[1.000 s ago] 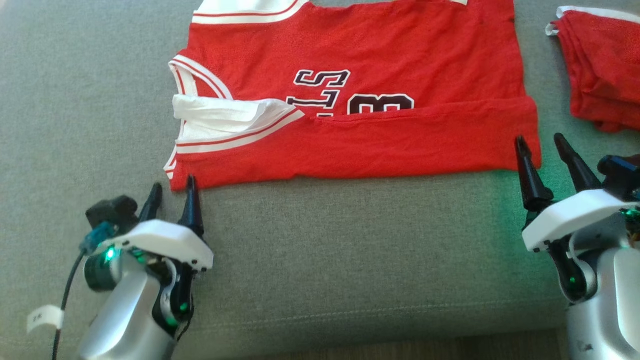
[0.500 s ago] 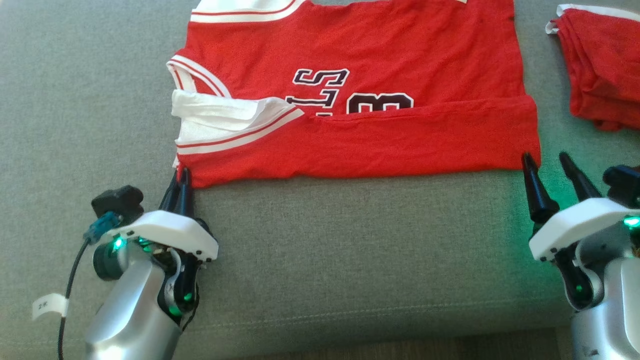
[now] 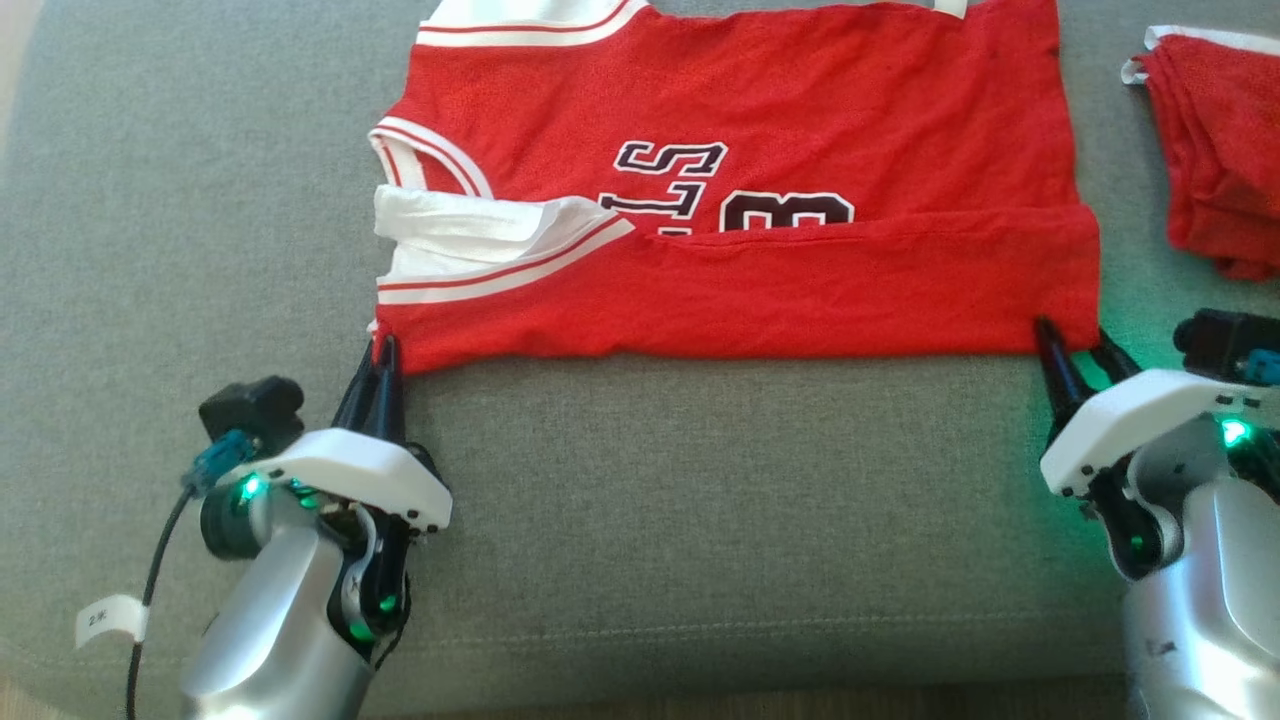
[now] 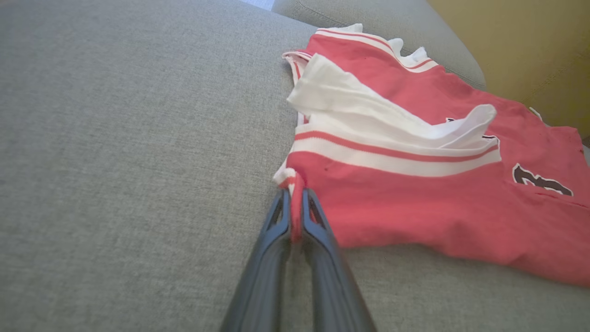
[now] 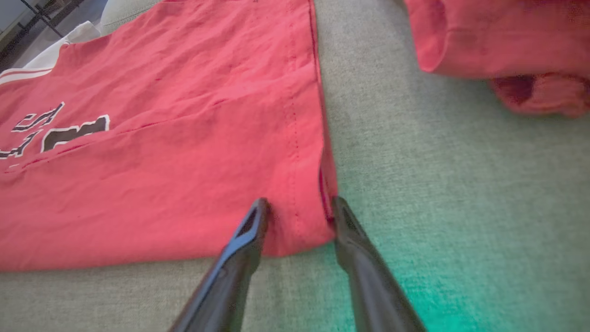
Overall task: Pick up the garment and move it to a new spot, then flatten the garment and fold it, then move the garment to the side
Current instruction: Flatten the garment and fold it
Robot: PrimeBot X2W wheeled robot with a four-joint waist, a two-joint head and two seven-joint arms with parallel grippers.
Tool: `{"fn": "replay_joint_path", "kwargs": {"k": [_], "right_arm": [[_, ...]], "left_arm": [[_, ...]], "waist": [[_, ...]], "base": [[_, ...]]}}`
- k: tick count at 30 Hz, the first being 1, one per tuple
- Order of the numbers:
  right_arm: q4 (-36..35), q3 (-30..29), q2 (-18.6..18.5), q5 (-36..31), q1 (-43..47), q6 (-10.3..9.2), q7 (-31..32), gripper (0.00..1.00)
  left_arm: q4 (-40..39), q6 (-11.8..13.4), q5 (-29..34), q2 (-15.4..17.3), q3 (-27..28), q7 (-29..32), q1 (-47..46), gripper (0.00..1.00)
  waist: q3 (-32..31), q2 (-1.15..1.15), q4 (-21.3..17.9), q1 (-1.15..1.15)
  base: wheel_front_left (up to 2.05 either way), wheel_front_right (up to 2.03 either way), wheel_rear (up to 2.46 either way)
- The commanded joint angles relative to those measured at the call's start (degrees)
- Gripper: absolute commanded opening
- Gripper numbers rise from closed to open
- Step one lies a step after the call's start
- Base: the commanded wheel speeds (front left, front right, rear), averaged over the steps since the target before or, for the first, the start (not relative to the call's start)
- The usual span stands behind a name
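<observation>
Red jersey (image 3: 760, 100): left gripper (image 4: 295, 193) pinches one corner; right gripper (image 5: 299, 201) (fingers apart, straddling the other) should clamp before lifting.

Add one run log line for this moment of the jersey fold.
jersey: near edge folded over | left gripper: shut on its left corner | right gripper: open, straddling right corner | surface: grey cushion

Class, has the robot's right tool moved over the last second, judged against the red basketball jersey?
Yes. The right tool slid down the head view, to straddle the near right corner of the red basketball jersey.
</observation>
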Motion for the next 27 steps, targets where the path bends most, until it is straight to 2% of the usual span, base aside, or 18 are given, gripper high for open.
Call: {"fn": "replay_joint_path", "kwargs": {"k": [1, 2, 8, 18, 27], "right_arm": [[-0.2, 1.4, 0.0, -0.8, -1.3, -0.02, 0.5, 0.15], [0.4, 1.3, 0.0, -1.2, -1.4, -0.02, 0.6, 0.00], [-0.2, 0.7, 0.0, -1.5, 0.4, -0.02, 1.7, 0.00], [-9.9, 1.2, -0.7, 0.4, 6.4, -0.02, 8.0, 0.00], [-22.4, 0.2, -4.3, 3.7, 17.8, -0.02, 16.2, 0.00]], "left_arm": [[-1.6, 0.0, 0.4, 1.2, 1.6, -0.7, -0.9, 0.00], [-1.6, 0.0, 0.4, 1.2, 1.5, -0.7, -0.8, 0.00], [-2.9, 0.1, 0.3, 1.9, 1.9, -0.8, 0.4, 0.00], [-11.5, 1.9, -0.5, 5.6, 3.0, 0.5, 7.8, 0.00], [-24.4, 6.2, -1.0, 8.1, 1.2, 5.7, 20.0, 0.00]], "waist": [[-0.1, 0.00, 0.2, 0.00], [-0.3, 0.00, 0.4, 0.00], [-1.7, 0.00, 0.5, 0.00], [-3.7, 0.00, -0.7, 0.00], [-4.6, 0.00, -0.2, 0.00]], "base": [[0.00, 0.00, 0.00], [0.00, 0.00, 0.00], [0.00, 0.00, 0.00], [0.00, 0.00, 0.00], [0.00, 0.00, 0.00]]}}
